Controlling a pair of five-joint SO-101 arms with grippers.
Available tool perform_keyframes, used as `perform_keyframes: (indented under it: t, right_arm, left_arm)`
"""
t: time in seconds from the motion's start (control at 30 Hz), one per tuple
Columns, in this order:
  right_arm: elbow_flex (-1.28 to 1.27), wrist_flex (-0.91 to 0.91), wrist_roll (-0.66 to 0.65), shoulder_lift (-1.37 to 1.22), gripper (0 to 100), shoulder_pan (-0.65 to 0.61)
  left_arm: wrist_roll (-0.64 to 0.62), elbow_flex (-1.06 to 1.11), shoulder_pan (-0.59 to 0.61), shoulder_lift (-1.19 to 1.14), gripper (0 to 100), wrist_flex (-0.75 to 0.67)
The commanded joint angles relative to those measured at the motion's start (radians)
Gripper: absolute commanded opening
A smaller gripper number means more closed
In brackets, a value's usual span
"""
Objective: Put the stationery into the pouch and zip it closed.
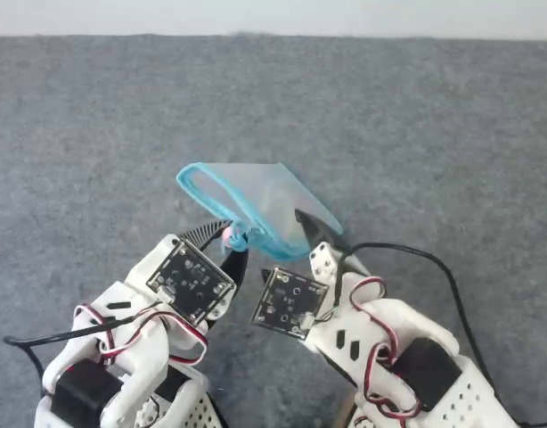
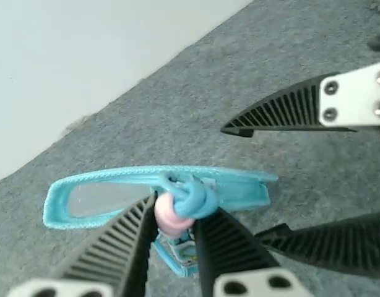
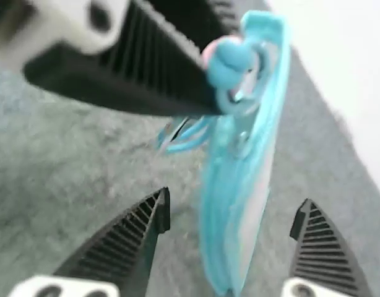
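The blue pouch [image 1: 260, 198] [image 2: 103, 197] [image 3: 252, 154] hangs on edge over the middle of the grey table [image 1: 95, 134], just far of both arms. The left gripper [image 1: 229, 239] [image 2: 176, 215] has its fingers clamped on the pink-and-blue zip pull [image 1: 232, 236] [image 2: 185, 197] [image 3: 226, 59] at the pouch's near left end. The right gripper [image 1: 314, 234] [image 3: 233, 207] holds its fingers wide apart, one on each side of the pouch's right end, not touching it.

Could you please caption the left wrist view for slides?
Left gripper pinching the zip pull of the pouch; right gripper open around its end.
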State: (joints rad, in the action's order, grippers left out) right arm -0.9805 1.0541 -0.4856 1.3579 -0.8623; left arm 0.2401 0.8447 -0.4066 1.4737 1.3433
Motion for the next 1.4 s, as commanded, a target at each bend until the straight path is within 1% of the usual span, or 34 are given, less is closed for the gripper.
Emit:
perform_keyframes:
  t: [0.0, 0.07, 0.13, 0.23, 0.33, 0.43, 0.53, 0.63, 0.77, 0.9, 1.07, 1.2, 1.3, 1.33, 1.37]
  right_arm:
    - [0.017, -0.093, 0.002, -0.071, 26.6, -0.010]
    - [0.021, -0.131, -0.021, -0.114, 21.7, -0.010]
    - [0.037, -0.160, -0.037, -0.148, 17.8, -0.010]
    - [0.044, -0.189, -0.046, -0.186, 15.8, -0.010]
    - [0.046, -0.179, -0.046, -0.217, 15.8, -0.008]
    - [0.041, -0.176, -0.046, -0.249, 16.0, 0.024]
    - [0.040, -0.183, -0.043, -0.289, 19.3, 0.053]
    - [0.040, -0.220, -0.041, -0.318, 21.7, 0.064]
    - [0.044, -0.246, -0.038, -0.340, 21.6, 0.079]
    - [0.046, -0.303, 0.028, -0.343, 21.4, 0.079]
    - [0.052, -0.306, 0.034, -0.321, 11.2, 0.073]
    - [0.080, -0.249, 0.072, -0.282, 11.7, 0.077]
    - [0.092, -0.236, 0.060, -0.280, 0.0, 0.081]
    - [0.092, -0.234, 0.058, -0.286, 2.0, 0.088]
    - [0.092, -0.234, 0.055, -0.291, 0.3, 0.094]
  left_arm:
    - [0.002, -0.058, -0.005, 0.012, 1, 0.009]
    - [0.002, -0.039, 0.006, 0.014, 1, 0.009]
    - [0.002, -0.028, 0.049, 0.014, 1, 0.006]
    - [0.003, -0.025, 0.063, 0.014, 1, 0.008]
    - [0.006, -0.024, 0.066, 0.015, 1, 0.012]
    - [0.008, -0.027, 0.058, 0.015, 1, 0.021]
    - [0.009, -0.030, 0.058, 0.015, 1, 0.028]
    - [0.028, -0.030, 0.058, 0.017, 1, 0.032]
    - [0.054, -0.024, 0.049, 0.066, 1, 0.051]
    - [0.055, -0.008, 0.011, 0.135, 1, 0.061]
    - [0.057, 0.015, 0.012, 0.143, 1, 0.049]
    - [0.057, 0.016, 0.012, 0.143, 1, 0.048]
    - [0.057, 0.016, 0.012, 0.143, 1, 0.048]
    - [0.057, 0.016, 0.012, 0.143, 1, 0.048]
    - [0.057, 0.018, 0.012, 0.143, 1, 0.048]
